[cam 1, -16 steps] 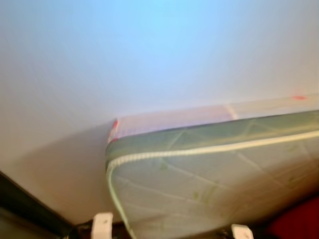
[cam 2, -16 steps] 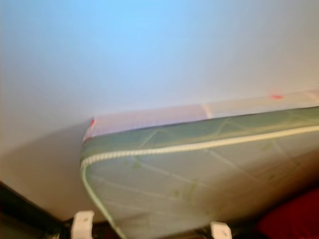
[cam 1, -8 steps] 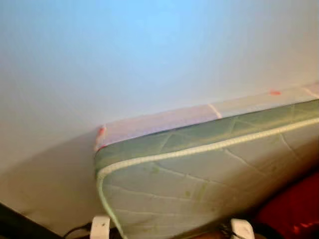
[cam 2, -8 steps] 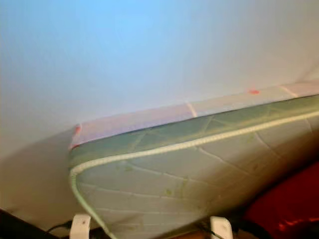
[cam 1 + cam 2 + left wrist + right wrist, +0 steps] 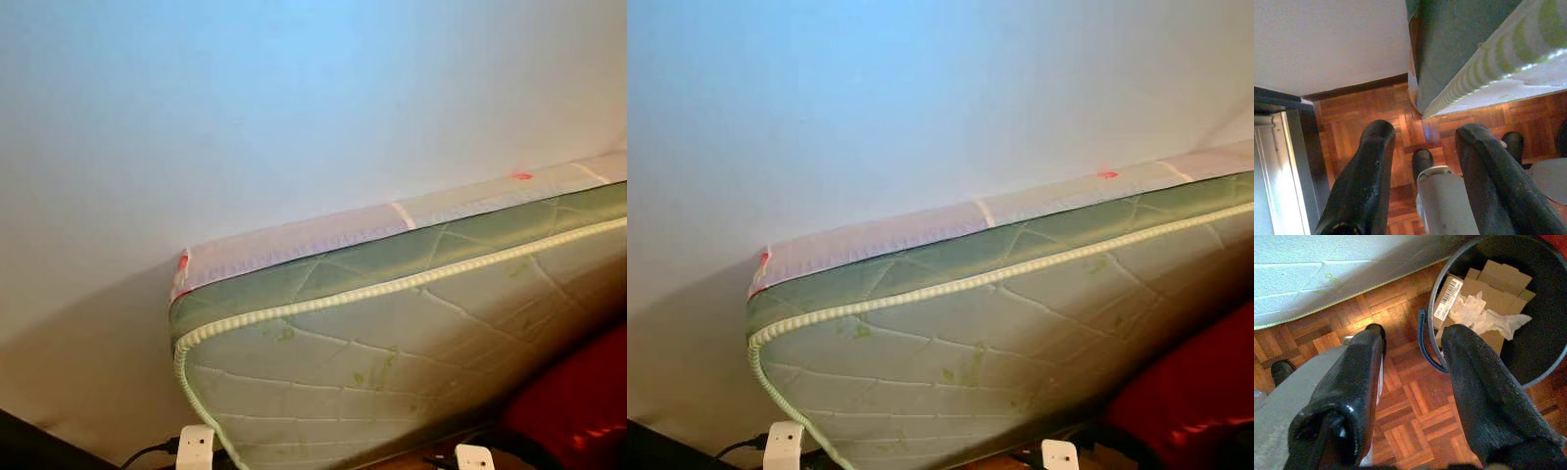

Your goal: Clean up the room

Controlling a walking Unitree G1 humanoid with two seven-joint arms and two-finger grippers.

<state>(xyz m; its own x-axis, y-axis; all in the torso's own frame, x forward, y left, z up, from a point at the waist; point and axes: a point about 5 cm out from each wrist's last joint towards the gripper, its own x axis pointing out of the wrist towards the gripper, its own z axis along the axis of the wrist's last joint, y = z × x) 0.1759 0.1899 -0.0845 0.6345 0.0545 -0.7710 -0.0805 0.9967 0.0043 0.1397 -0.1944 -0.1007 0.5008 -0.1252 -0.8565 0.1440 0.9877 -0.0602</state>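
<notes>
My right gripper [image 5: 1415,335] hangs open above the parquet, its fingers bare. Just beyond it stands a round dark bin [image 5: 1432,308] holding flattened cardboard [image 5: 1498,284] and crumpled clear wrap [image 5: 1481,316]. My left gripper [image 5: 1425,134] is open too and holds nothing, low over the wooden floor [image 5: 1352,127] near the mattress corner [image 5: 1449,73]. In the eye views a green quilted mattress [image 5: 411,343] with pale piping leans on edge against a white wall [image 5: 294,98].
A red object [image 5: 578,411] lies at the lower right beside the mattress. Two small white pieces [image 5: 196,446] with a dark cable sit at the bottom edge. A dark skirting and a pale door frame [image 5: 1288,161] lie off my left gripper. My own feet [image 5: 1422,161] stand on the parquet.
The camera has swung, so the mattress sits further left and more tilted in the picture, more red shows at the lower right, and the blur has cleared.
</notes>
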